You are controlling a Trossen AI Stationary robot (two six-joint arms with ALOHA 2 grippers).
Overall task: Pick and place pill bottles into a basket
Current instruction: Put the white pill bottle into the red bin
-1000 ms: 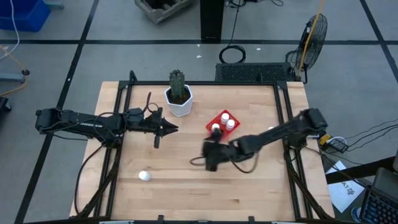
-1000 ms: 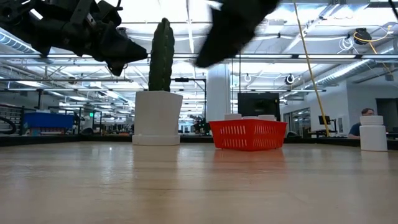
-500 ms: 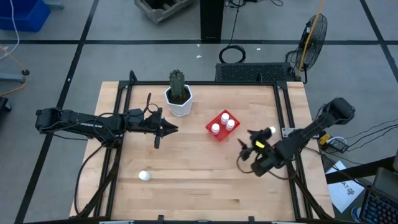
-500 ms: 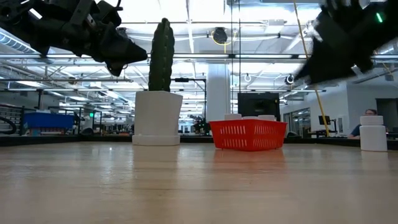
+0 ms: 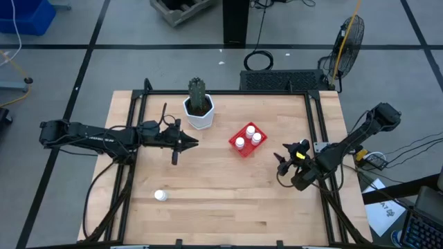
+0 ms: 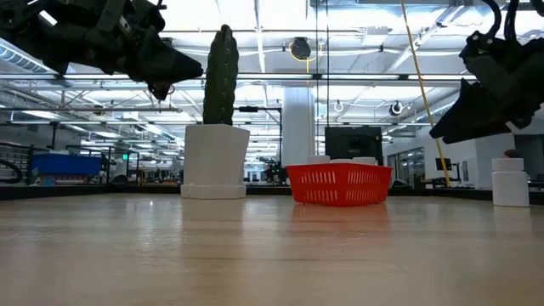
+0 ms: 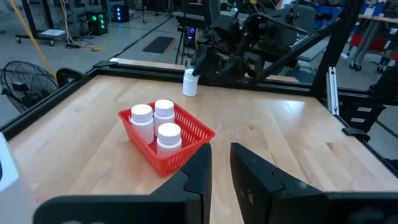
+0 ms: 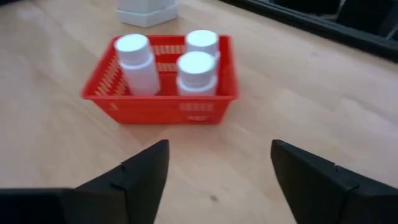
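Three small white capped pill bottles [image 8: 197, 68] stand upright in the small square red mesh basket [image 5: 246, 139]. A fourth [image 7: 189, 82] stands on the wooden desk [image 5: 221, 200] beyond the basket, just beside the right gripper [image 5: 285, 163], whose fingers stand apart and empty. A fifth [image 5: 160, 196] lies well apart from the basket. Likely next step: lower onto the fourth bottle and close. The left gripper [image 5: 192, 143], fingers almost together, waits near the basket. The left wrist and low views show the fourth bottle clearly.

Five pill bottles: three [image 8: 140, 62] [image 8: 202, 43] [image 8: 197, 73] in one red basket [image 8: 161, 106]; one [image 5: 160, 196] near left; one [image 7: 189, 82] far right. One potted cactus [image 5: 199, 104].
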